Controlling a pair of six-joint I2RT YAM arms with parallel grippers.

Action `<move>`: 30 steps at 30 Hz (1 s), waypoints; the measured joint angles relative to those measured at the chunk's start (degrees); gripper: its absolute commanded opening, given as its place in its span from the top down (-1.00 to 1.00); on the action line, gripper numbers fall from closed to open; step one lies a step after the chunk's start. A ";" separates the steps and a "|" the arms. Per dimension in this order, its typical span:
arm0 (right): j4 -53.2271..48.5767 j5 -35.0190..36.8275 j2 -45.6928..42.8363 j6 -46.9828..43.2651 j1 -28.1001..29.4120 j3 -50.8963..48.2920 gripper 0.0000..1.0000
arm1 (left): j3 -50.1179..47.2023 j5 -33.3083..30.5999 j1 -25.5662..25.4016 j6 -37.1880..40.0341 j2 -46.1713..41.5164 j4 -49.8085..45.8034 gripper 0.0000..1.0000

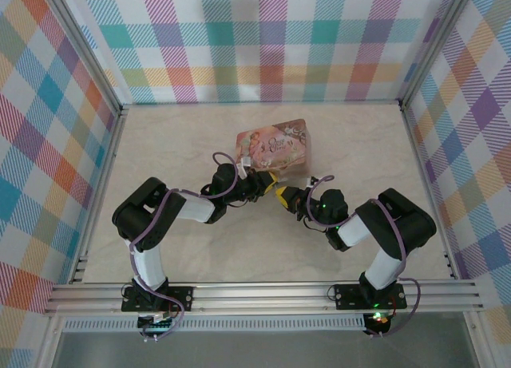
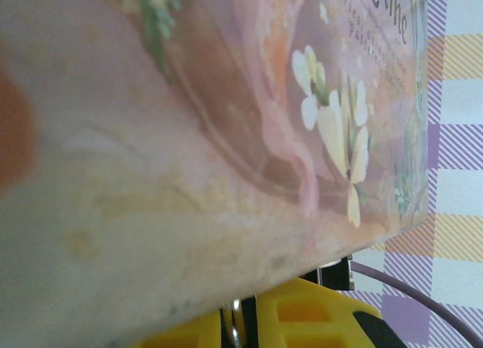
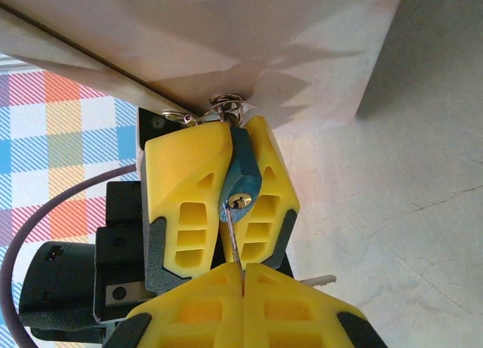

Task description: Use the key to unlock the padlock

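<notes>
- The left gripper [image 1: 263, 182] is clamping the padlock [image 3: 243, 163] by its flat blue sides, its yellow fingers closed to little more than the body's thickness
- The right gripper [image 3: 243, 274] is pinching the key [image 3: 233, 238] with its fingers fully closed, and only the thin shaft is sticking out from between the tips
- The padlock is sitting just under the near edge of the pink tin [image 1: 274, 143], between the two grippers, with its shackle [image 3: 225, 105] reaching up to the tin's edge
- In the right wrist view the padlock's long axis is running nearly upright, with the shackle end toward the tin and the brass keyhole [image 3: 240, 201] facing back at the right gripper
- The key is lying almost in line with it, leaning slightly, with its tip pointing up and away from the right gripper and meeting the keyhole
- Progress is looking well advanced: lock steadied, key picked up, aligned and brought to the keyhole, though how deep it is sitting is not showing
- What is remaining, as I am judging it, is pushing the key fully home, turning it and getting the shackle to pop, which is not yet showing as open
</notes>
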 measured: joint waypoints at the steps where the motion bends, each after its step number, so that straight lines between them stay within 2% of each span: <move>1: -0.02 0.00 0.00 0.00 0.00 -0.02 1.00 | 0.00 0.02 0.00 -0.09 0.09 0.00 1.00; 30: -0.04 0.42 0.00 -0.09 -0.70 -0.09 1.00 | 0.00 0.24 0.00 -2.38 0.31 1.64 1.00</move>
